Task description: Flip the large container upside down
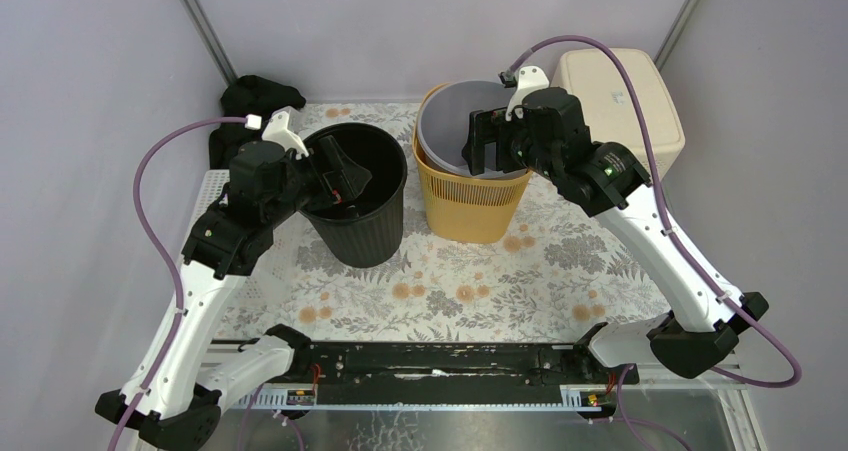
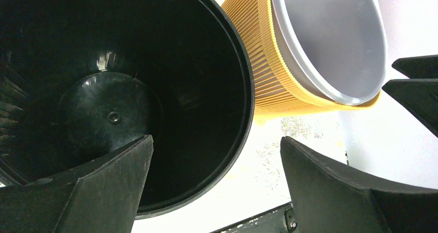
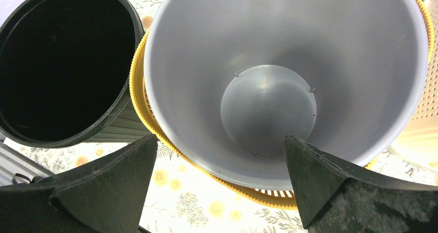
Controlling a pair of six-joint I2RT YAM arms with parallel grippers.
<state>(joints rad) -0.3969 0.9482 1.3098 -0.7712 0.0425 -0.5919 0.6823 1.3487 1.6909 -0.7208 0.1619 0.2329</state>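
Note:
Two big containers stand upright side by side on the flowered table. One is a black ribbed bin (image 1: 355, 211) (image 2: 103, 62) (image 3: 62, 62). The other is a yellow slotted basket (image 1: 470, 206) (image 2: 268, 62) (image 3: 155, 135) with a grey bin (image 1: 450, 131) (image 2: 330, 36) (image 3: 268, 62) nested inside it. My left gripper (image 1: 345, 176) (image 2: 217, 181) hangs open over the black bin's right rim, one finger above its inside and the other outside. My right gripper (image 1: 485, 146) (image 3: 221, 179) hangs open over the grey bin's near rim. Neither gripper holds anything.
A beige lidded box (image 1: 620, 101) stands at the back right, close behind the right arm. A black cloth (image 1: 255, 96) lies at the back left corner. The two bins nearly touch. Grey walls close in the left, right and back sides.

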